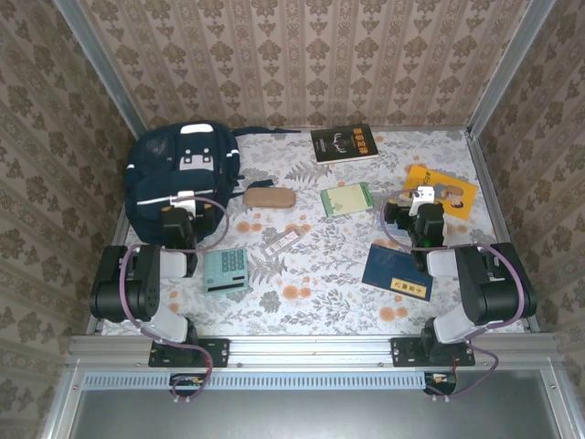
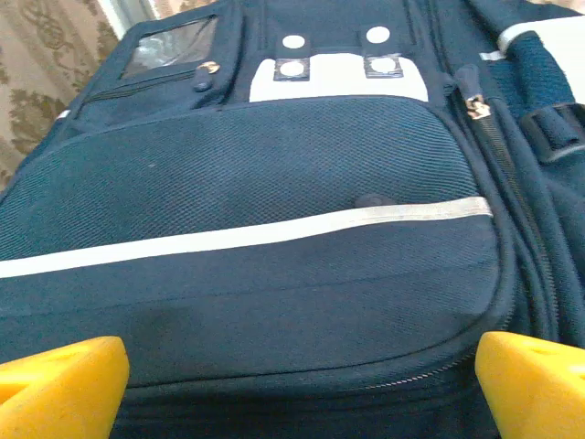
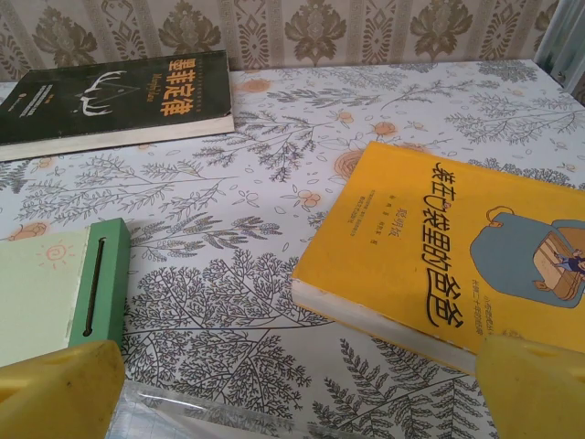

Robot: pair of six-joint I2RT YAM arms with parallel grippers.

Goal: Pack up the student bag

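Observation:
The student bag (image 1: 178, 169) is a large navy backpack lying at the back left of the table, front face up. My left gripper (image 1: 184, 207) hovers over its near end, open, with nothing between the yellow fingertips (image 2: 64, 384). In the left wrist view the bag (image 2: 274, 183) shows its front pocket, a white stripe and a zip pull (image 2: 475, 108). My right gripper (image 1: 422, 196) stands open on the right, just short of a yellow book (image 3: 457, 247), holding nothing.
On the floral tablecloth lie a black book (image 1: 344, 144), a yellow book (image 1: 443, 190), a green notepad (image 1: 346, 198), a blue booklet (image 1: 397, 272), a teal calculator (image 1: 226, 271), a brown pencil case (image 1: 268, 198) and a small ruler (image 1: 281, 241). Patterned walls enclose three sides.

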